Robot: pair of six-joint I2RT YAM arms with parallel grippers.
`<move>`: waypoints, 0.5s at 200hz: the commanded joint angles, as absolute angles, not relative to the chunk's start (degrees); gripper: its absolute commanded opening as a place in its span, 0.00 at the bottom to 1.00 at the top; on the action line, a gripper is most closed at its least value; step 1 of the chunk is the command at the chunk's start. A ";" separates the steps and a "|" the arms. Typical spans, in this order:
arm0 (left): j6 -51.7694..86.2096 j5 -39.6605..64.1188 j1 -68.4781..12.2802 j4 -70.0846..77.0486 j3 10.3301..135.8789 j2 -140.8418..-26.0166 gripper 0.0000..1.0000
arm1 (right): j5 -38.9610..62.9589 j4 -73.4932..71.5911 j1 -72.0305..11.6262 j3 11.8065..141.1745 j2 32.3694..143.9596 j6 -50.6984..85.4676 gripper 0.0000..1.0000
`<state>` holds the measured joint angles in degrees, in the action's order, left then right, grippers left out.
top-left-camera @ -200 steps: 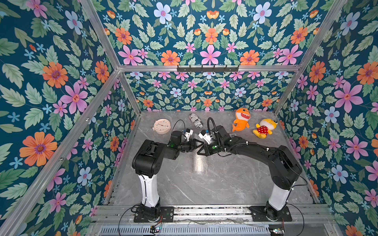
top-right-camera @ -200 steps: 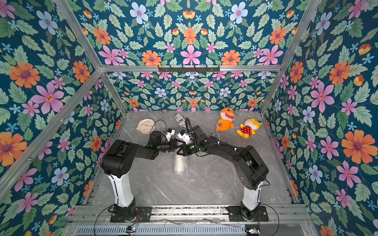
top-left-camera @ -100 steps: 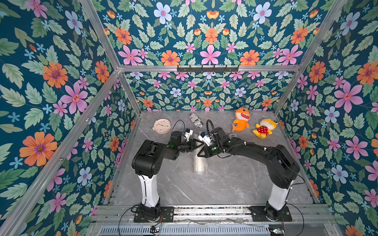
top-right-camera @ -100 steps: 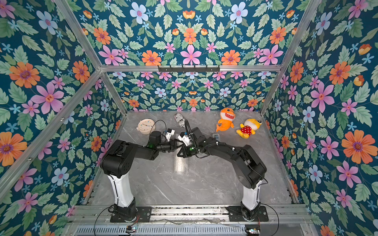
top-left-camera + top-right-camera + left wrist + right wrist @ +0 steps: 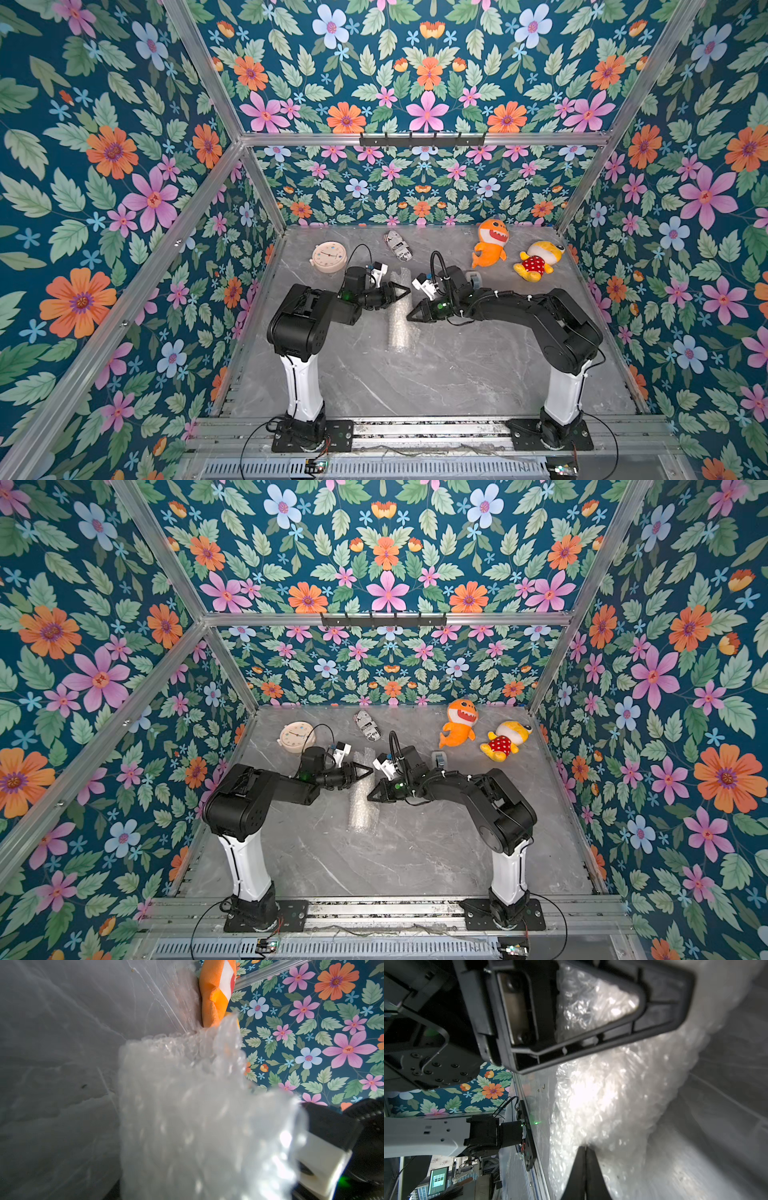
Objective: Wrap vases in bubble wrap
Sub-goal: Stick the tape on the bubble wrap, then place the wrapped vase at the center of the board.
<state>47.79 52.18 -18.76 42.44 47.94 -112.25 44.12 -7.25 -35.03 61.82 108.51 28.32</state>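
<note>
Left wrist shows bubble wrap (image 5: 187, 1118) apparently rolled.

I see bubble wrap (image 5: 400, 324) clear, bubble-dotted, glinting white | table (image 5: 436, 374) grey marble with pale veins | walls (image 5: 415, 83) teal, orange, pink and blue flowers, green leaves | plush shark (image 5: 490, 249) orange | other plush (image 5: 538, 259) yellow, red white-spotted dress | clock (image 5: 329, 257) cream | cylinder (image 5: 398, 246) black-and-white print

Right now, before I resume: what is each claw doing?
Left claw: closed on the bubble wrap.
Right claw: closed, tips at the wrap; grip unclear.
</note>
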 commanded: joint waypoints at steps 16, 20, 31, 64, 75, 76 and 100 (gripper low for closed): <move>48.44 54.01 -17.97 44.58 49.82 -112.11 0.10 | 40.76 -6.23 -32.53 58.70 101.04 26.59 0.00; 48.23 53.92 -17.73 43.96 50.26 -112.27 0.10 | 40.51 -5.67 -31.90 58.22 100.19 26.25 0.00; 47.53 53.36 -16.99 41.98 51.79 -112.76 0.12 | 39.87 -4.04 -30.33 57.13 98.30 25.32 0.01; 45.62 51.91 -14.49 35.42 56.75 -115.92 0.20 | 38.90 -1.32 -27.52 54.72 94.53 24.00 0.02; 45.24 51.11 -13.89 34.27 57.61 -116.87 0.21 | 38.40 -1.12 -27.40 53.87 92.33 24.00 0.02; 45.16 51.04 -13.84 34.10 57.68 -116.97 0.21 | 38.31 -1.09 -27.41 53.83 92.22 24.00 0.02; 42.92 49.97 -13.45 29.93 59.60 -119.07 0.25 | 37.28 0.00 -27.00 52.47 89.74 23.69 0.02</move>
